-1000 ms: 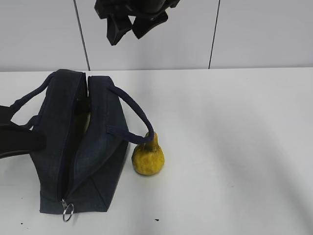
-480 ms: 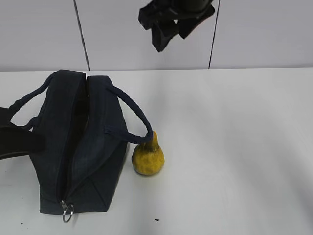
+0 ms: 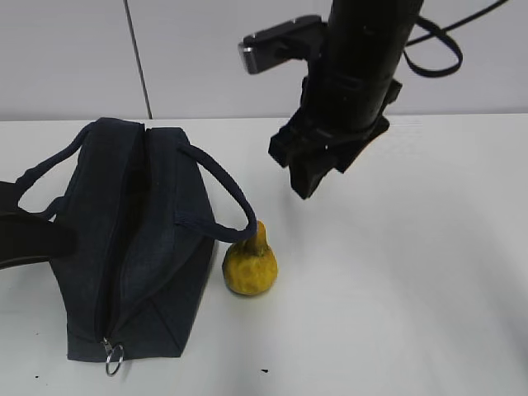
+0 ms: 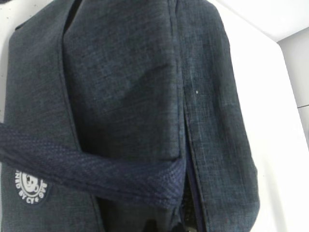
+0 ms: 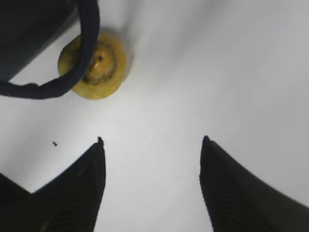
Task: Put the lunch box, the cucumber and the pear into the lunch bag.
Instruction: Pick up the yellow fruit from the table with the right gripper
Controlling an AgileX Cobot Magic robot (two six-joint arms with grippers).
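The dark navy lunch bag lies on the white table at the left, its top zipper open in a narrow dark slit. It fills the left wrist view. The yellow-brown pear stands upright against the bag's right side, under one loop handle. It also shows in the right wrist view. My right gripper is open and empty, above and to the right of the pear, and its jaws stand wide apart over bare table. My left gripper is at the bag's left side by the other handle. The lunch box and cucumber are out of view.
A metal ring pull hangs at the bag's near end. The white table meets a grey panelled wall behind. A cable loops off the right arm.
My right gripper has come down from the top of the view and moved right, closer to the table beyond the pear. The bag, pear and left arm have barely moved.
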